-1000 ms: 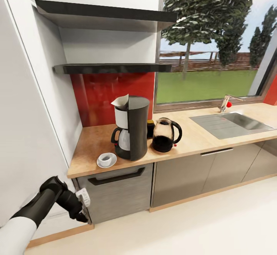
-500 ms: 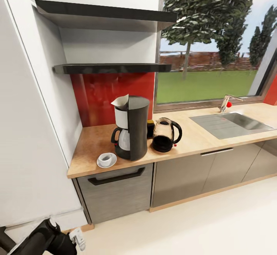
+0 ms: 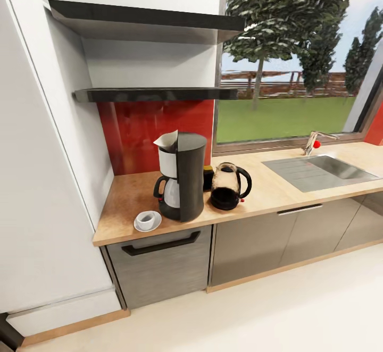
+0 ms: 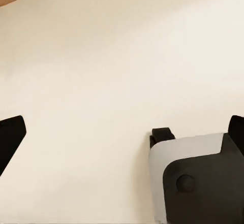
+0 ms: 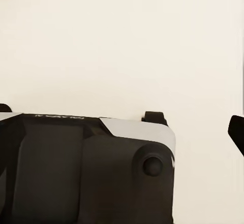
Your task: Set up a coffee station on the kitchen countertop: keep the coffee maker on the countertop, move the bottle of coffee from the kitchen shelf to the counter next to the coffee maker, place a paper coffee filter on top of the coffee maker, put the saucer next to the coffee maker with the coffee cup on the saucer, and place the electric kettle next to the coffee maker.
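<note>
Left pincer (image 4: 122, 132) wide open, empty

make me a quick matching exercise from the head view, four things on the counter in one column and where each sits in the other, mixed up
Things:
1. coffee cup
2. paper coffee filter
3. electric kettle
4. bottle of coffee

Places:
A. on top of the coffee maker
B. on the sink side of the coffee maker
C. on the saucer
D. behind, between coffee maker and kettle

Pairs: 1-C, 2-A, 3-B, 4-D

place: home kitchen | cues: wooden countertop (image 3: 133, 198), sink (image 3: 319, 171), coffee maker (image 3: 183, 182), window (image 3: 292, 65)
</note>
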You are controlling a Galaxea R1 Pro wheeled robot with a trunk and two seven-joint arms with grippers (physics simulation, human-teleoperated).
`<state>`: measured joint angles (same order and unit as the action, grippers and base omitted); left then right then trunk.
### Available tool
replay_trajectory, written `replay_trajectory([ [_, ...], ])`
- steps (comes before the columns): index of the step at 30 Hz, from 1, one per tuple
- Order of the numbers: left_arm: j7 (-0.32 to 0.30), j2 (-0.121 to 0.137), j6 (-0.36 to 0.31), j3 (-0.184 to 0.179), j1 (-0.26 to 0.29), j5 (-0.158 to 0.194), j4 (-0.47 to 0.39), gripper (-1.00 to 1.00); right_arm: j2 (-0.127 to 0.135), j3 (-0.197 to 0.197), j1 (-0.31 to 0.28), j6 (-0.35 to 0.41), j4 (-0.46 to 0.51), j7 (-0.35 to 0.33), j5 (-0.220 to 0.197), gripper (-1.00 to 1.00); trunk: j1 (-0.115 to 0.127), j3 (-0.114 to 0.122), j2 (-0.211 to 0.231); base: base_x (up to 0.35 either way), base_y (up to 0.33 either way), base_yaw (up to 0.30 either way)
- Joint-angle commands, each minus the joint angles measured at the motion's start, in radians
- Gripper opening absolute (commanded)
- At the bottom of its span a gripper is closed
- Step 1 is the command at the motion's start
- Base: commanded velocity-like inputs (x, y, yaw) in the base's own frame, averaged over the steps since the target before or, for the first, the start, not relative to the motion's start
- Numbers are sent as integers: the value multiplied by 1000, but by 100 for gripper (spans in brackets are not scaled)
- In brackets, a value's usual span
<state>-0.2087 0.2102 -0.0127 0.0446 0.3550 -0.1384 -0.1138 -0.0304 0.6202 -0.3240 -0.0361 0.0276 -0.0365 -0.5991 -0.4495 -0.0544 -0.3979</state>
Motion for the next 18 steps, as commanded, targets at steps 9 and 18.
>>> replay_trajectory([
  [9, 449, -153, 32, 14, -27, 77, 98, 100, 6, -6, -1, -3, -2, 44, -16, 100, -1, -2, -2, 0, 0, 0],
  [18, 500, -182, 30, 15, -59, 84, 110, 100, 1, -10, -1, 18, -1, 43, -15, 100, -1, -2, -2, 0, 0, 0],
])
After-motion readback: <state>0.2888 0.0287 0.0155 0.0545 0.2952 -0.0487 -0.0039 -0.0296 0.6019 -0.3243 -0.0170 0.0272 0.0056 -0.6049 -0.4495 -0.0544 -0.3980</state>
